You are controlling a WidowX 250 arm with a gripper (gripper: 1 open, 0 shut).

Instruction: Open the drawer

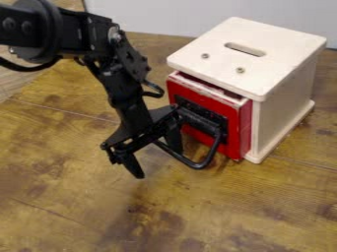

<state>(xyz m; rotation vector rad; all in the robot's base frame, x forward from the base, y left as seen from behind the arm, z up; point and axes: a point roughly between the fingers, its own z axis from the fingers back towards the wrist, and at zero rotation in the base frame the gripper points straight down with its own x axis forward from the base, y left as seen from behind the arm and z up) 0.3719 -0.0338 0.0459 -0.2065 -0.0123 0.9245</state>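
Observation:
The cream-white box [279,79] stands on the wooden table at the right. Its red-fronted drawer [208,120] with a black panel faces front left and sticks out a little from the box. A large black loop handle [200,138] hangs from the drawer front. My black gripper [148,146] is low over the table just left of the handle. One finger [171,126] reaches in at the loop and the other finger [130,163] points down toward the table. The jaws look spread, with nothing clamped that I can make out.
The wooden table [79,207] has worn, stained boards. My black arm [93,59] comes in from the upper left and crosses in front of the box's left side. A slot [242,46] is cut in the box's cream top.

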